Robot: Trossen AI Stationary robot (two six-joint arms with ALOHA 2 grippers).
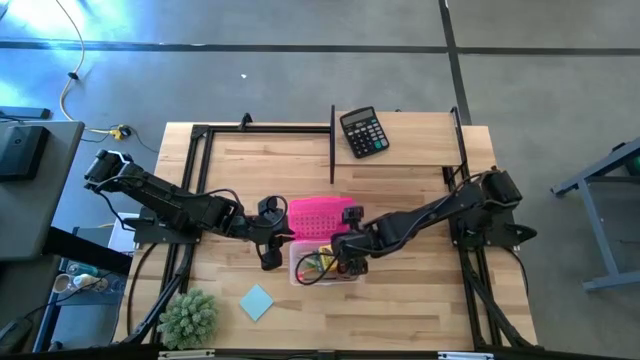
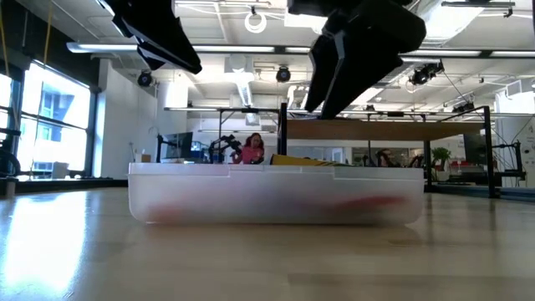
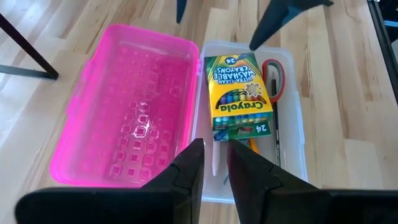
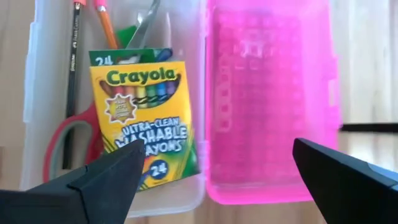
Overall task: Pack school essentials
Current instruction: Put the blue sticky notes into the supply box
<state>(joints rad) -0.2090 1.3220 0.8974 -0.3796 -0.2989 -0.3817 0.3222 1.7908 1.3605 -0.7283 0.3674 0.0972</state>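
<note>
One notepad (image 1: 256, 302) at seven o'clock from the box (image 1: 325, 265): light, flat; pinch an edge. Left gripper (image 3: 216, 163) nearly together, right gripper (image 4: 217, 168) wide apart.

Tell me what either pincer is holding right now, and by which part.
Nothing. The left pincer, nearly closed, and the open right pincer both hover empty above the clear plastic box with its pink lid.

Premises are an open-plan robotics lab or workshop. Evidence: polished concrete floor (image 1: 300, 80) with taped lines, exposed ceiling ducting (image 2: 242, 79) and strip lighting, large windows (image 2: 50, 117), further workbenches (image 2: 368, 130), and a person (image 2: 251, 148) seated behind.
</note>
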